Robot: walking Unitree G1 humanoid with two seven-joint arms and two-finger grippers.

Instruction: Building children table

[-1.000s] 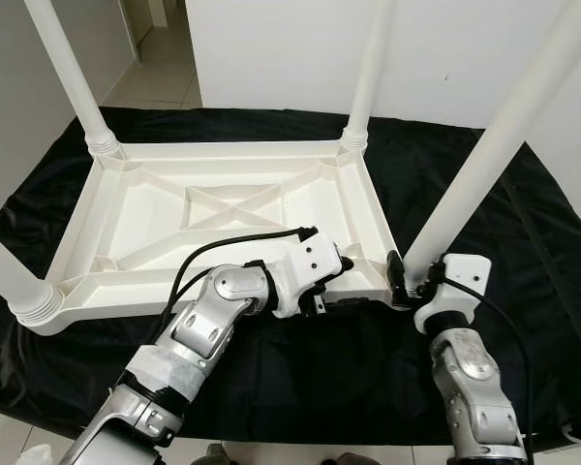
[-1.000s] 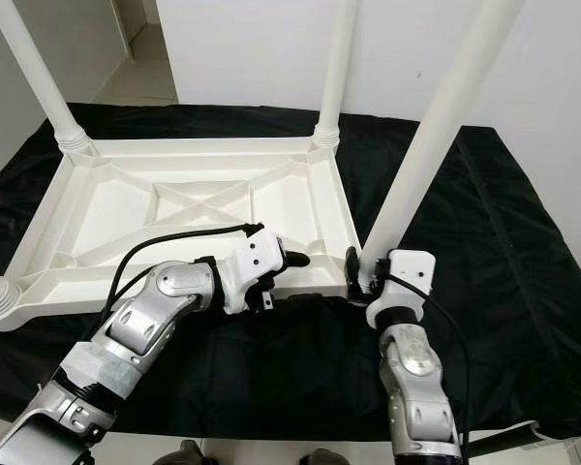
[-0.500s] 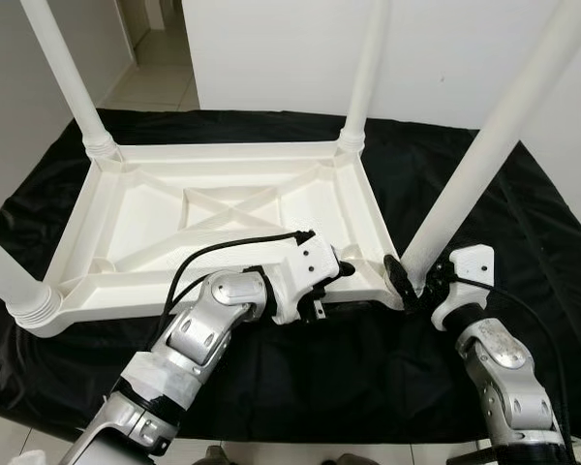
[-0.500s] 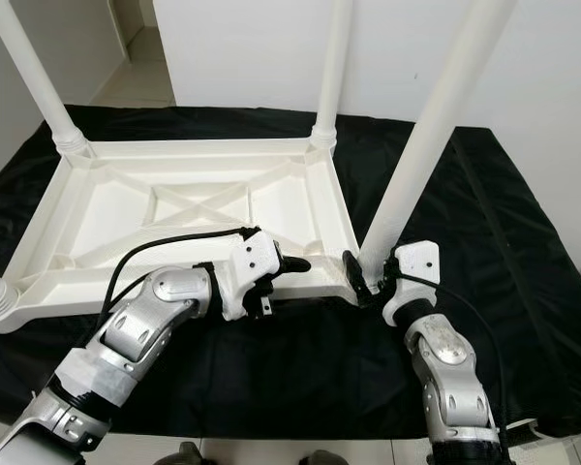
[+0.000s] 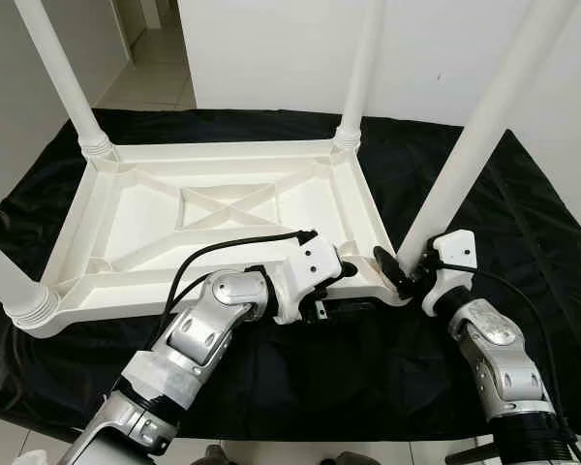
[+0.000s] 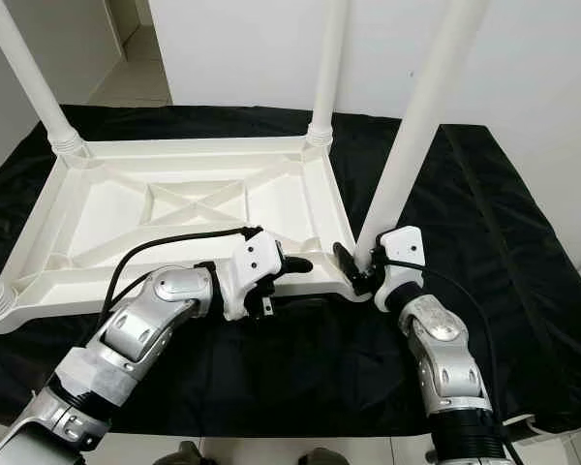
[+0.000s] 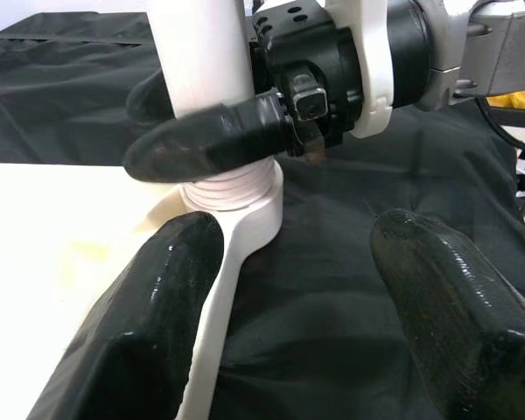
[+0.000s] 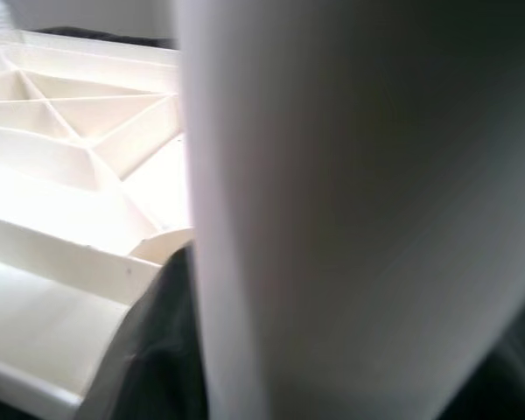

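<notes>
A white plastic children's table (image 5: pixel 223 151) lies upside down on a black cloth, with its legs pointing up. My right gripper (image 5: pixel 407 267) is shut on the base of the near right leg (image 5: pixel 474 126), one black finger (image 7: pixel 206 144) in front of it and the other behind. That leg leans a little to the right in its ribbed socket (image 7: pixel 232 188). My left gripper (image 7: pixel 289 289) is open at the table's near rim, just left of that corner. One finger (image 7: pixel 157 306) is over the white tabletop and the other finger (image 7: pixel 437 289) over the cloth.
The black cloth (image 5: pixel 533 232) covers the work surface out to its edges. Three more legs stand at far left (image 5: pixel 63 77), far right (image 5: pixel 360 68) and near left (image 5: pixel 5 276). A white wall is close behind, and a tiled doorway (image 5: pixel 150 58) opens at far left.
My right arm has swung and its wrist turned, and the near right leg now stands more upright. The left gripper has stayed at the rim.
</notes>
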